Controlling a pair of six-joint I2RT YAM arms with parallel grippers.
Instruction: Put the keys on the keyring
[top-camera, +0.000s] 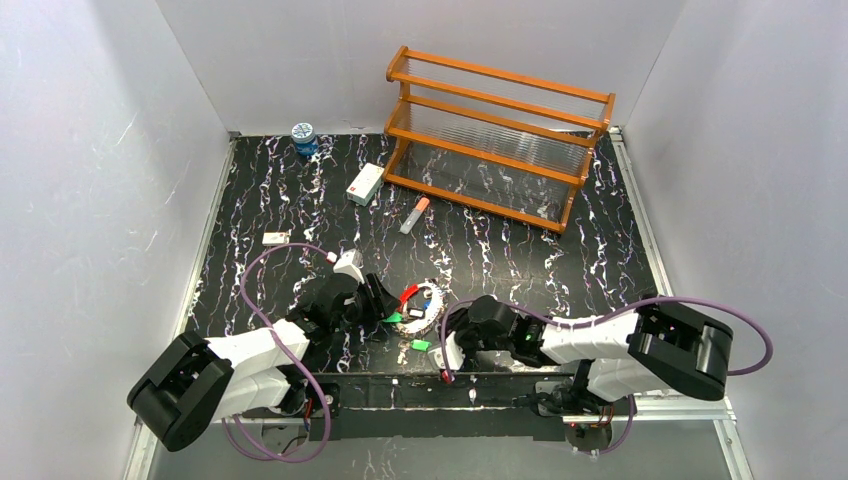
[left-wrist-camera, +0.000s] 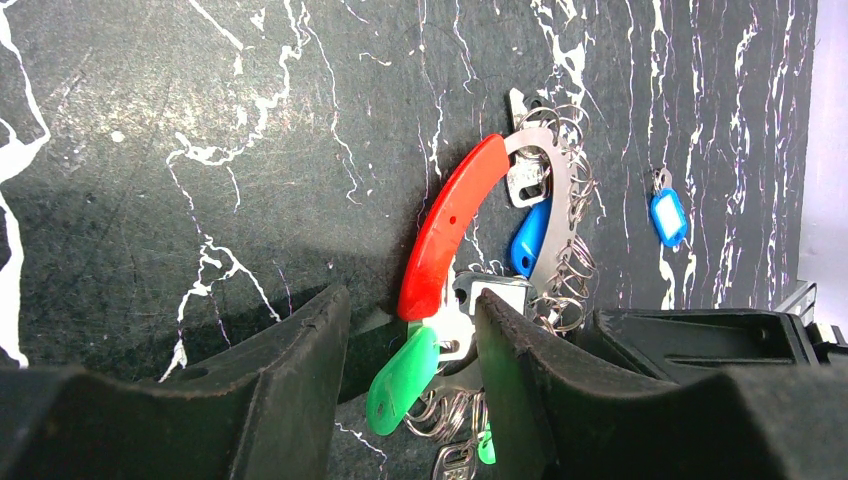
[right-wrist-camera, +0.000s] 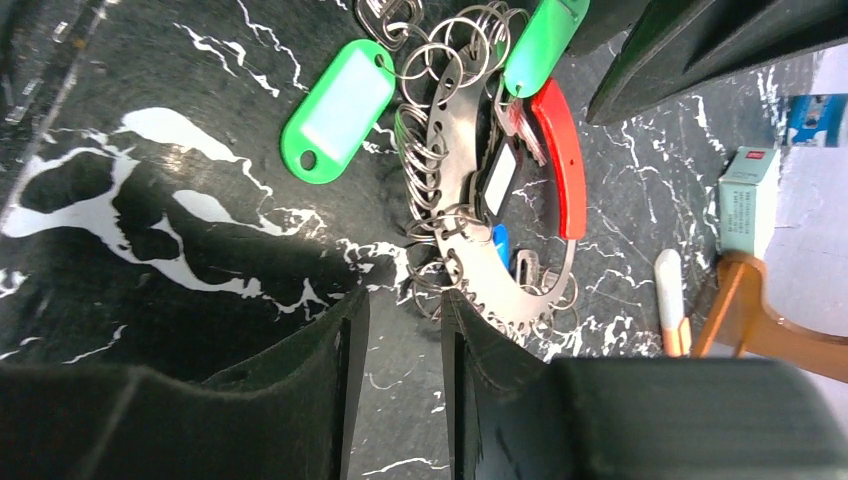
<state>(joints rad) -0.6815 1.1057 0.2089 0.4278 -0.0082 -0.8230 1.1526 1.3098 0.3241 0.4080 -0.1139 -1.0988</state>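
Black tabletop (top-camera: 300, 200) veined in white, shut in by pale grey walls (top-camera: 100, 150) on three sides. At the back right, an orange wooden rack (top-camera: 495, 135); at the back left, a blue jar (top-camera: 303, 138); in front of the rack, a small white-and-green box (top-camera: 365, 184) and an orange-and-white tube (top-camera: 414, 215), apart from each other.

Toward the near edge, between the two arms, the keyring (top-camera: 425, 305). Lies flat on the table: red arc (left-wrist-camera: 450, 225) on one side, silver plate (left-wrist-camera: 560, 180) strung with many small wire rings (right-wrist-camera: 420, 150) on the other. Over the red end, the left gripper (left-wrist-camera: 410, 300), jaws spread. Straddles the tip of the arc and a green-headed key (left-wrist-camera: 400, 382); dark gap beside one finger, so no pinch. Inside the loop, a blue-headed key (left-wrist-camera: 530, 238). Well apart from the ring, a blue tag (left-wrist-camera: 668, 218) alone on the table. On the opposite side, the right gripper (right-wrist-camera: 405, 300), jaws parted narrowly over bare table, fingertips just short of the small rings. Just beside those rings, a loose green tag (right-wrist-camera: 335, 105).
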